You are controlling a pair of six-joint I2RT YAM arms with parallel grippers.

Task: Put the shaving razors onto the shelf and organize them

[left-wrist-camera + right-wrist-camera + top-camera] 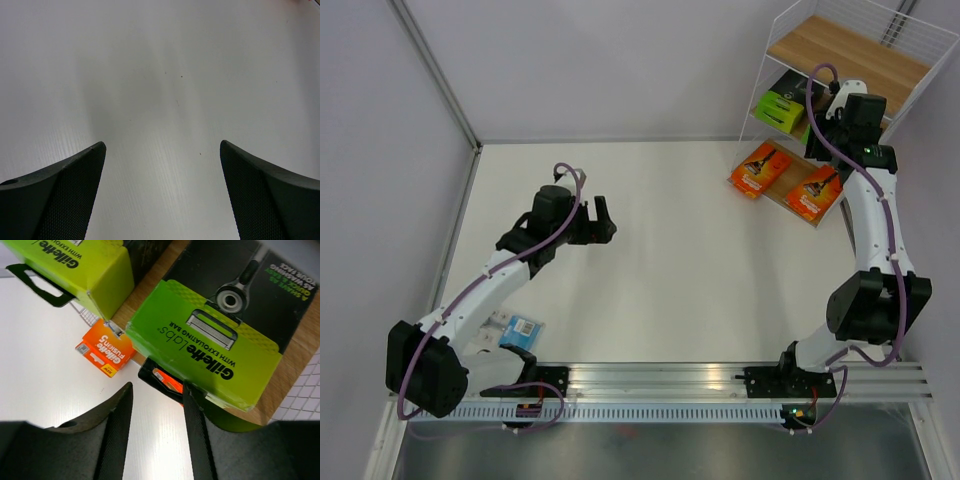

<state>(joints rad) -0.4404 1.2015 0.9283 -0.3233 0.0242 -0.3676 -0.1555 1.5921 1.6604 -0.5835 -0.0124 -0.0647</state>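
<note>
The shelf (845,50) stands at the far right corner. Two orange cards (763,167) (815,192) lie on its lowest board. Two black boxes with lime-green ends (782,104) lie on the middle board. My right gripper (817,118) hovers at them, open and empty. In the right wrist view the gripper (158,386) shows bare table between its fingers, with the near lime box (210,340) by the right finger, the other box (80,270) and an orange card (105,352) beyond. The blue-card blister (520,328) lies by the left arm's base. My left gripper (603,220) (162,143) is open over bare table.
Grey walls close the table at the left and back. The shelf's wire frame (775,60) rises beside the boxes. The wooden board (295,355) shows under the near box. A metal rail (720,385) runs along the near edge.
</note>
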